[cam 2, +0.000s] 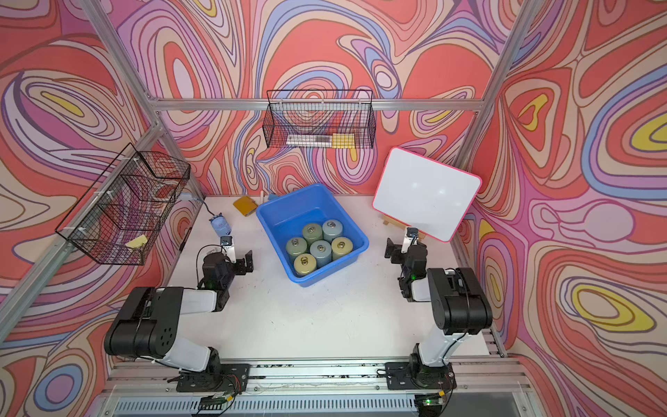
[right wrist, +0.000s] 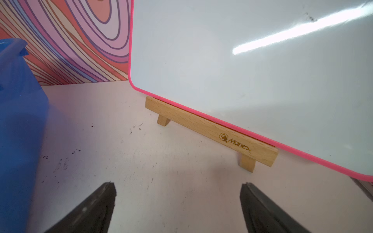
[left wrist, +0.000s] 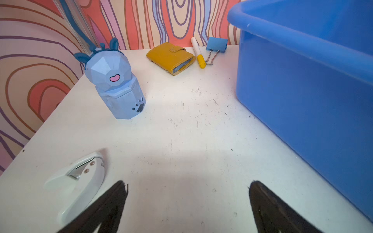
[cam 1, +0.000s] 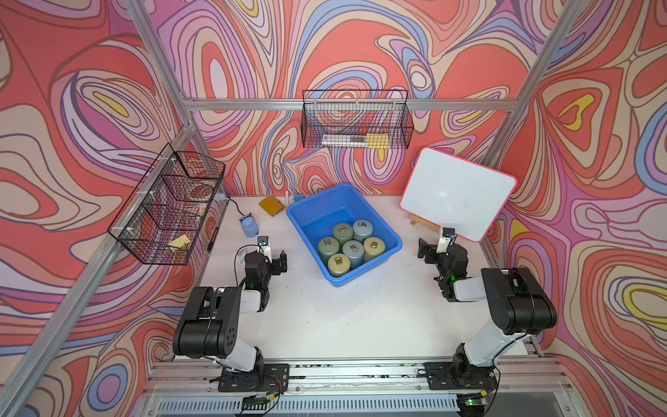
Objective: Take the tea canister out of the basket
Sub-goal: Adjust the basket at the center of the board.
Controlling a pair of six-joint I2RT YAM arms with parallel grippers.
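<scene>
The blue basket (cam 1: 325,213) (cam 2: 296,213) stands at the back middle of the white table. Several round tea canisters (cam 1: 353,249) (cam 2: 320,251) in green, grey-blue and yellow stand upright, packed in its near end. My left gripper (cam 1: 279,263) (cam 2: 245,263) hovers left of the basket, open and empty; in the left wrist view (left wrist: 187,183) the basket's wall (left wrist: 302,90) is beside it. My right gripper (cam 1: 426,251) (cam 2: 391,251) is right of the basket, open and empty (right wrist: 177,184), with the basket's corner (right wrist: 18,121) at the edge of the right wrist view.
A pink-edged whiteboard (cam 1: 458,193) leans on a wooden easel (right wrist: 210,129) at the back right. Left of the basket lie a blue animal-shaped container (left wrist: 115,84), yellow wallet (left wrist: 171,57), marker (left wrist: 197,52), binder clip (left wrist: 216,45) and white hole punch (left wrist: 78,181). Wire-mesh baskets (cam 1: 169,205) (cam 1: 355,119) hang on the walls.
</scene>
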